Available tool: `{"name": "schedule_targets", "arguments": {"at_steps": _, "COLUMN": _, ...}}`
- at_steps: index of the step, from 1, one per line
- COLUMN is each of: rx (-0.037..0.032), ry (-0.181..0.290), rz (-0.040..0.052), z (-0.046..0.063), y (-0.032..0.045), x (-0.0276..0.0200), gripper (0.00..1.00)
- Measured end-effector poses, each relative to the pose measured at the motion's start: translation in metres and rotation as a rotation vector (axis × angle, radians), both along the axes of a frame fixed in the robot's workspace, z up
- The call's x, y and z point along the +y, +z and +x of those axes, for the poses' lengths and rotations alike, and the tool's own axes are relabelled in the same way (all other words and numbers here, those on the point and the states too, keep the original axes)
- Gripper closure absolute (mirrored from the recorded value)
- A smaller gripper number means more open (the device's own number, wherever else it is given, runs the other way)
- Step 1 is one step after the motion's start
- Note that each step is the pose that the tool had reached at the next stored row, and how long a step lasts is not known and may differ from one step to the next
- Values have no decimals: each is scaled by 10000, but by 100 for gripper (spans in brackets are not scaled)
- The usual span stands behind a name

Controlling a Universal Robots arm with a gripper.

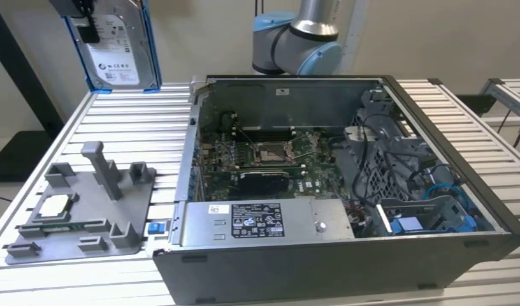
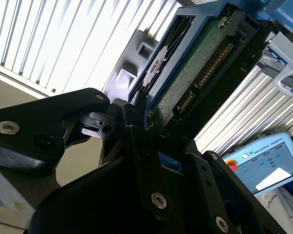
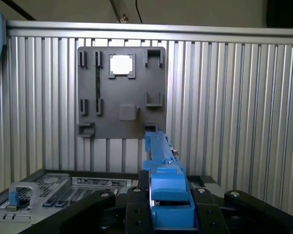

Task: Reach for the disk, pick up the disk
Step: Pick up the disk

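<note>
At the upper left of the exterior view, the end effector (image 1: 79, 11) is clamping the disk (image 1: 120, 50) by its upper end. In the first wrist view the fingers (image 3: 136, 204) are pressing together on either side of its blue frame (image 3: 161, 146), with no gap showing. The disk is hanging directly beneath the end effector, long axis roughly upright, label facing the exterior camera. It is judged to be riding clear of the counter (image 1: 132, 121), since the grey fixture plate (image 3: 136, 83) is lying well beyond it in the first wrist view. The open computer case (image 1: 345, 268) is standing well apart, toward the exterior view's right.
</note>
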State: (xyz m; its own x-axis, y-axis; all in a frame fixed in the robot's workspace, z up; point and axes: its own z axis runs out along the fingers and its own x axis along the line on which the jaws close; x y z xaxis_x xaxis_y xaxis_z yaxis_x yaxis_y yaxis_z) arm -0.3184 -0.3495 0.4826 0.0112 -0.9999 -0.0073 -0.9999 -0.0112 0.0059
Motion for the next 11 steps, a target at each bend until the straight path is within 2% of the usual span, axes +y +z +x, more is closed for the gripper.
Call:
{"name": "schedule_targets", "arguments": {"at_steps": 5, "rx": 1, "ry": 0, "rz": -1, "z": 71, "y": 0, "x": -2, "gripper": 100}}
{"name": "schedule_targets", "arguments": {"at_steps": 11, "rx": -11, "ry": 0, "rz": 0, "z": 100, "y": 0, "x": 0, "gripper": 100}}
